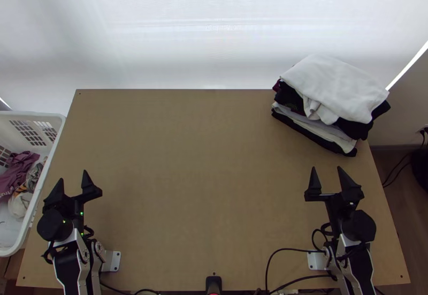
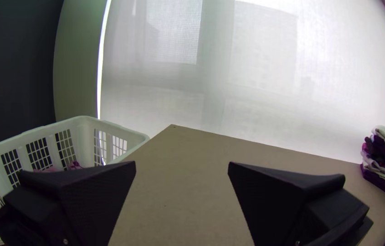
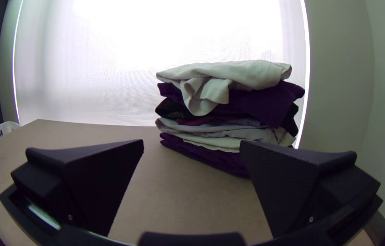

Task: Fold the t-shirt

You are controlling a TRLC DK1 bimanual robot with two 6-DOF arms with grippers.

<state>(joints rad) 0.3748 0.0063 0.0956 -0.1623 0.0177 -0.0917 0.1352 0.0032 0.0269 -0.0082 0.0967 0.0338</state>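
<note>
T-shirt or some other garment, we cannot tell which, the white piece (image 1: pixel 334 83) is lying folded and a little crumpled on top of a stack of clothes (image 1: pixel 321 128) at the far right corner of our bench (image 1: pixel 203 177). In the right wrist view, a loose fold (image 3: pixel 203 93) of it is drooping over the near side of the stack, in front of the darker cloth beneath. Below it we are seeing dark, grey and pale layers, lying one on another, with a dark one at the bottom. Our left gripper (image 1: pixel 73 175) is hanging over the near left part of the bench, its two black fingers standing wide apart, and the left wrist view is showing us bare bench between them. We are holding our right gripper (image 1: pixel 327 167) over the right side, on the near side of the stack, and its fingers too are standing well apart. Just beside the bench's left edge we are seeing a white basket (image 1: pixel 32 114) with slotted walls; purple cloth (image 1: pixel 20 166) and cream cloth (image 1: pixel 20 204) are lying bunched inside it. Behind the bench a pale, light-filled screen (image 1: pixel 214 27) is hanging, and black cables (image 1: pixel 291 249) are running along the near edge by our right arm's base.
</note>
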